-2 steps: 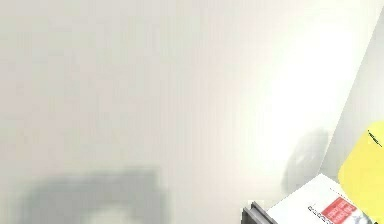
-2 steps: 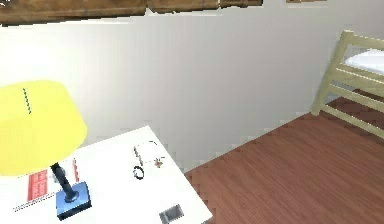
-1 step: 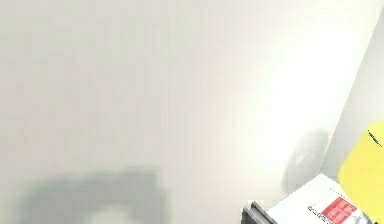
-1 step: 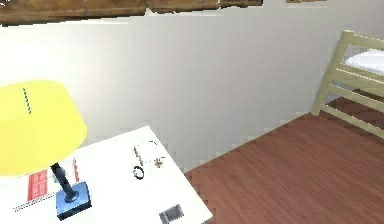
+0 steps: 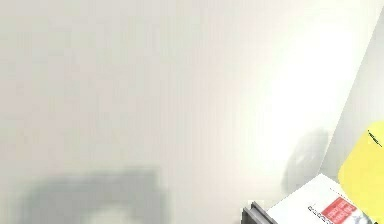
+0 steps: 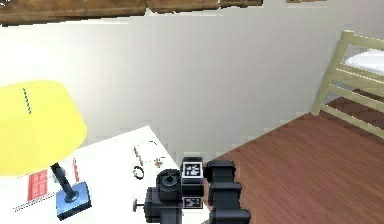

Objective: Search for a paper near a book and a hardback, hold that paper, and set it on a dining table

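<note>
The gripper [image 6: 150,205] sits low at the near edge of the arm side view, its dark body just left of the two white squares with black marks [image 6: 190,170], with the dark arm [image 6: 226,198] beside them on the right. It is at the near right part of a white table [image 6: 120,150], and its far end is hard to make out against the tabletop, so I cannot tell whether it is grasping anything or has nothing in it. On the left of that table stands a lamp with a yellow shade [image 6: 35,125], a dark stem and a blue base [image 6: 72,201]. A flat red-and-white sheet [image 6: 38,188] lies just left of the lamp's base, well left of the gripper; it could be the paper or a book cover, and I cannot tell which. A small wiry thing with dark loops [image 6: 147,160] lies on the table just beyond the gripper. Right of the table is a brown wooden floor [image 6: 300,160], and at the far right a pale wooden bed frame [image 6: 355,70] stands against the plain wall [image 6: 200,70]. In the forward view the same wall [image 5: 150,90] takes up the left and middle, while the yellow shade [image 5: 368,165], the table's corner [image 5: 290,212] and the red-and-white sheet [image 5: 341,209] sit at the lower right.
</note>
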